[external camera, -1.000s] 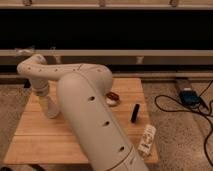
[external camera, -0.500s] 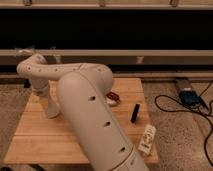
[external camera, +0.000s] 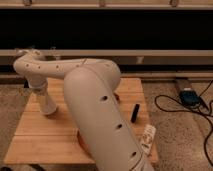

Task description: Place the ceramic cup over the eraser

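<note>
The eraser (external camera: 135, 112), a slim black stick, stands on the right part of the wooden table (external camera: 45, 140). My white arm sweeps from the lower right up and over to the left, and its wrist points down at the table's left side. The gripper (external camera: 48, 107) is at the low end of that wrist, well above the tabletop and far to the left of the eraser. The end of the arm looks white and tapered. I cannot tell the ceramic cup apart from it.
A flat white remote-like bar (external camera: 147, 139) lies at the table's right front edge. A small red-and-white item (external camera: 116, 97) peeks out beside the arm. An orange edge (external camera: 81, 140) shows under the arm. Cables and a blue box (external camera: 189, 96) lie on the floor to the right.
The wrist end with the gripper has shifted slightly up at the table's left side. The eraser and the white bar have not moved.
</note>
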`<state>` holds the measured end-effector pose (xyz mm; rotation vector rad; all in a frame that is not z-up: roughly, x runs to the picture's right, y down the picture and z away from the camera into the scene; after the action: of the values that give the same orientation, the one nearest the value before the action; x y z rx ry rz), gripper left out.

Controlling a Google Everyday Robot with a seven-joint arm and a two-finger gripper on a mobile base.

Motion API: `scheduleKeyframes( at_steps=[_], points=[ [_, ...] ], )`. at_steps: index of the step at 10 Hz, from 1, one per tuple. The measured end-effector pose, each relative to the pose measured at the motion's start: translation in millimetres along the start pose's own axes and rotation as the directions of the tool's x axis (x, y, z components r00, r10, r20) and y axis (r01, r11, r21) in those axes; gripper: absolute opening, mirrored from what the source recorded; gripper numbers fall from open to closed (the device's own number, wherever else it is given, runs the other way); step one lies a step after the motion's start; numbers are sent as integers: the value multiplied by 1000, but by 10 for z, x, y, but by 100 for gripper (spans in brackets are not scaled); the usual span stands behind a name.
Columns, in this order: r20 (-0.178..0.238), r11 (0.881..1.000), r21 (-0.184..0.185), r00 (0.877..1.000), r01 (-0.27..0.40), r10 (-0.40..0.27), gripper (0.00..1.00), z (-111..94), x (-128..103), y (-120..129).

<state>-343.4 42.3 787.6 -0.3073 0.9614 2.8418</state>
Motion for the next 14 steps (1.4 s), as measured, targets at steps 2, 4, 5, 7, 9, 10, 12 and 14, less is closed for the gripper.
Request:
scheduleKeyframes(
  at_steps=[2,4,5,7,9,10,12,14],
  points=[
    [-23,999,-42,1000,10,-11,0,-365,42,-8],
    [-29,996,-85,1000,6,-9,0,-639,-26,-16],
    [-25,995,-104,1000,-8,5,0,-740,-160,-27],
    [-21,992,-122,999,-39,37,0,-840,-397,-83],
    [-20,985,-145,995,-97,95,0,-973,-786,-217],
    [-21,981,-155,993,-120,118,0,-1035,-940,-277],
    [-20,967,-174,983,-183,183,0,-1185,-1348,-457],
    [-13,952,-188,970,-242,244,0,-1334,-1721,-623]
  ],
)
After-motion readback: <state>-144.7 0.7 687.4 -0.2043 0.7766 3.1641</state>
